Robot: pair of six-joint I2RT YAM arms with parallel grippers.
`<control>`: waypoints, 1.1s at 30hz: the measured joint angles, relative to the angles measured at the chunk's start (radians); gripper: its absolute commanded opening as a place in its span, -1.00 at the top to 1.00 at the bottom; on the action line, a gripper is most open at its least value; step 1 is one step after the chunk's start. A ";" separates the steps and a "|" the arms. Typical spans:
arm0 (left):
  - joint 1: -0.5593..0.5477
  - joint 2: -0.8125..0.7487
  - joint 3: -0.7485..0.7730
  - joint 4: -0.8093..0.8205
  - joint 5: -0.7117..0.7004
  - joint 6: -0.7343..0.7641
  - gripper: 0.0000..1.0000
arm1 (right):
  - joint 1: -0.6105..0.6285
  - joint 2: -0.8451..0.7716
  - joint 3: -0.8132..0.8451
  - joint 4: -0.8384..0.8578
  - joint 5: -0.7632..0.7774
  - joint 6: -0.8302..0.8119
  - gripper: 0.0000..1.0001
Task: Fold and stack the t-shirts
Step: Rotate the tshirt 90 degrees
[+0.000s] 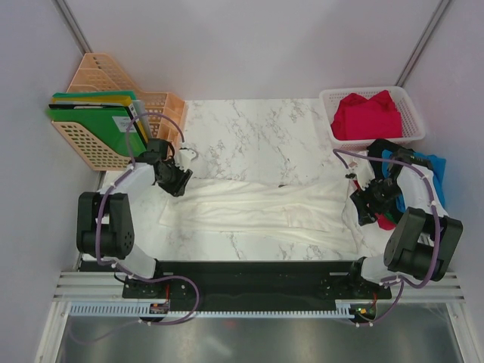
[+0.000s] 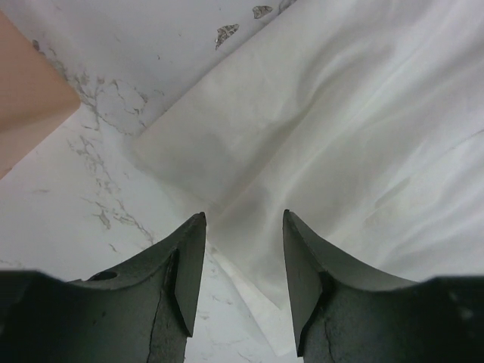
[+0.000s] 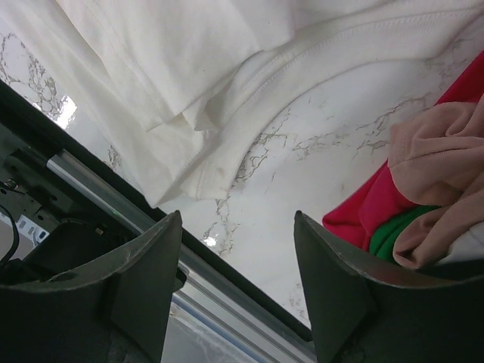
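Observation:
A large white t-shirt (image 1: 257, 204) lies folded into a long band across the middle of the marble table. My left gripper (image 1: 178, 181) is open and empty above its left end; in the left wrist view (image 2: 243, 223) the white cloth (image 2: 318, 136) lies just past the fingertips. My right gripper (image 1: 366, 208) is open and empty at the shirt's right end; in the right wrist view (image 3: 236, 219) the white hem (image 3: 227, 98) lies ahead, with red (image 3: 363, 215) and beige (image 3: 431, 166) shirts to the right. A blue shirt (image 1: 435, 162) lies under the right arm. A red shirt (image 1: 367, 115) fills the basket.
A white mesh basket (image 1: 408, 102) stands at the back right. Peach racks (image 1: 98, 147) with green folders (image 1: 94, 121) stand at the back left. The table's black front rail (image 3: 98, 189) runs close under my right gripper.

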 measured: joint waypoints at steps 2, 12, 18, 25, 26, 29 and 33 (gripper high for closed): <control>0.000 0.035 0.010 0.001 0.000 0.000 -0.02 | 0.000 -0.008 -0.005 0.005 0.004 -0.001 -0.37; -0.001 0.115 0.114 0.027 -0.007 -0.001 -0.03 | 0.000 -0.045 -0.043 0.020 0.023 -0.016 -0.37; -0.003 0.156 0.130 0.042 -0.030 -0.001 -0.01 | 0.000 -0.045 -0.045 0.027 0.026 -0.018 -0.37; -0.003 0.184 0.130 0.042 -0.031 -0.005 0.20 | 0.000 -0.045 -0.048 0.045 0.044 -0.020 -0.36; -0.003 0.184 0.130 0.042 -0.031 -0.007 0.32 | 0.000 -0.045 -0.049 0.047 0.045 -0.020 -0.36; -0.003 0.184 0.130 0.043 -0.031 -0.020 0.95 | 0.000 -0.045 -0.060 0.054 0.050 -0.020 -0.36; -0.003 0.193 0.130 0.049 -0.031 -0.018 0.95 | 0.000 -0.045 -0.064 0.061 0.051 -0.020 -0.36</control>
